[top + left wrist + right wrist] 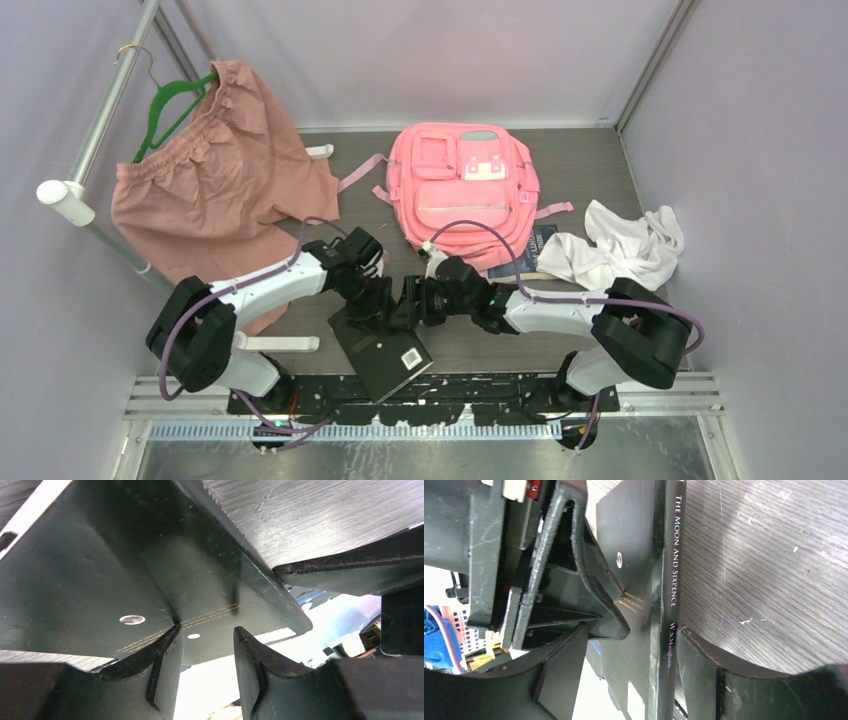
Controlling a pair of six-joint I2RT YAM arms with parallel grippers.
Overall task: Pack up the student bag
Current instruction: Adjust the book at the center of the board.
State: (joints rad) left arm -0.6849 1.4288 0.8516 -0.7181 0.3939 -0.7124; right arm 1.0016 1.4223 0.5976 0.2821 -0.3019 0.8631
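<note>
Student bag [470,190] lies flat, pockets up, on the surface [600,170], well behind the dark book [385,355] | left hand [206,630] released, parted fingertips resting on the book's cover, nothing between them | right hand [631,630] straddles the book's spine, one finger touching it; gripping or loose, cannot tell

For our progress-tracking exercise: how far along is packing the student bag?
Done: nothing looks packed; the student bag lies flat at the back. In hand: the dark book sits within the right claw, the left claw touching its cover. Left: getting it, perhaps also the second book beside the bag, inside.
</note>
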